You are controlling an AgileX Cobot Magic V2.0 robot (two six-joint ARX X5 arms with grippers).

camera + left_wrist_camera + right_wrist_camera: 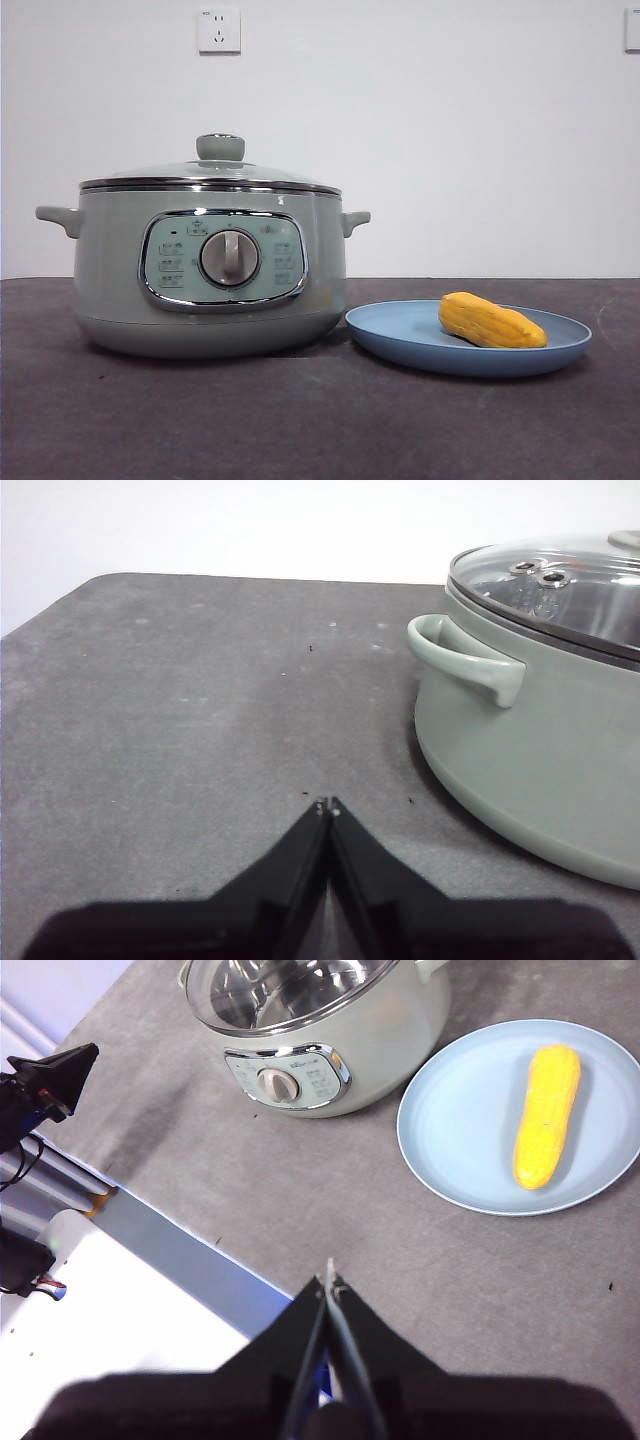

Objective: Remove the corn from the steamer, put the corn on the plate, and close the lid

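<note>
Your work looks done: the corn (491, 321) lies lengthwise on the plate (400, 335), just beside the steamer (115, 280), whose lid (215, 172) sits seated. Both the left gripper (327, 806) and right gripper (329, 1279) are pinched closed, empty, back toward the table (300, 420) edges; nothing obstructs.

In the left wrist view the steamer (540, 750) is cut by the picture's edge, so only one handle (465, 665) shows, and the lid (560, 590) loses its knob almost fully. In the right wrist view the lid (285, 990) is cut too. The control panel (222, 260) symbols are too small to read.
</note>
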